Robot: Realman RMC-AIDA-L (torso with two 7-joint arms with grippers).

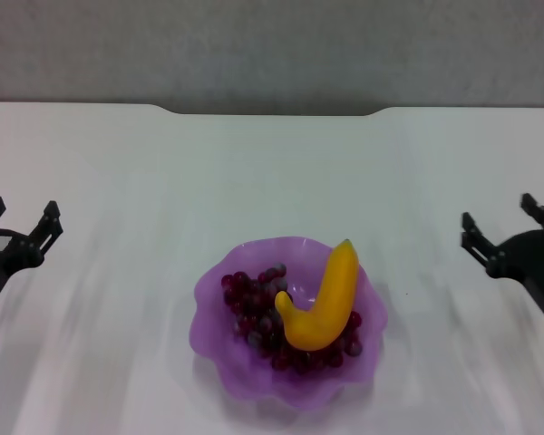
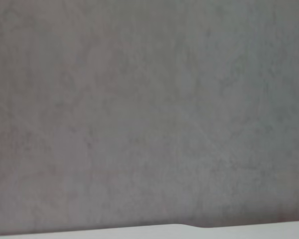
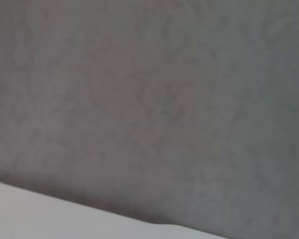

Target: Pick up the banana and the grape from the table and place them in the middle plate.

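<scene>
The translucent purple plate with a wavy rim sits on the white table, near its front middle. The dark red-purple grape bunch lies inside the plate. The yellow banana lies on top of the grapes, green tip pointing away from me. My left gripper is open and empty at the far left, well clear of the plate. My right gripper is open and empty at the far right. Both wrist views show only a grey wall and a strip of table edge.
The table's far edge has a shallow notch in the middle, with a grey wall behind it. White tabletop lies between each gripper and the plate.
</scene>
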